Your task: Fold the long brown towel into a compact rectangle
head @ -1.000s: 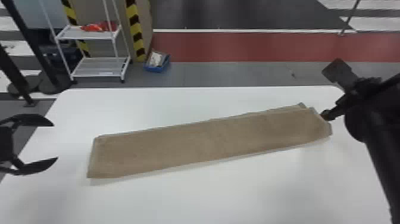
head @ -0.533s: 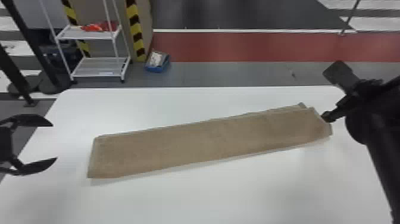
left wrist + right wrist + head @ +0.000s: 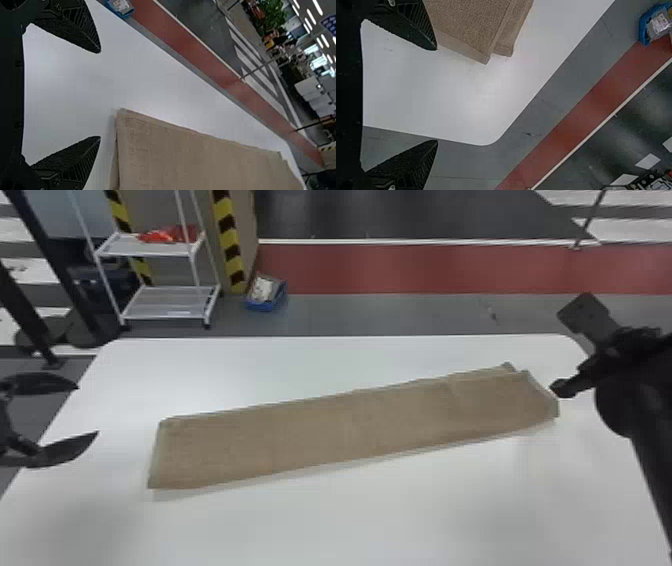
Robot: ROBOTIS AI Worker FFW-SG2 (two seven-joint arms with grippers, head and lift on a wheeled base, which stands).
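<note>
A blue box (image 3: 266,305) sat on the floor past the counter (image 3: 320,520), just short of twelve o'clock. It held a clear bag (image 3: 655,28) with a white label (image 3: 661,22) on it, but the print was too tiny to read.

At eleven o'clock stood a white rack (image 3: 160,311) with some red stuff (image 3: 157,236) on its top shelf. Next to it was a post with yellow and black stripes (image 3: 229,242), and a dark pole (image 3: 57,267) leaned at ten o'clock. A red strip (image 3: 425,270) ran along the floor from twelve to two o'clock.

The long brown towel (image 3: 350,430) lay flat across the middle of the counter, in layers. One end pointed to nine o'clock and the other to between two and three, where a bit of an under layer poked out on the far side.

The left gripper (image 3: 87,410) was at nine o'clock, apart from the towel, its jaws wide open and empty. The right gripper (image 3: 568,349) was near the towel's other end. Its jaws were wide open and empty too.
</note>
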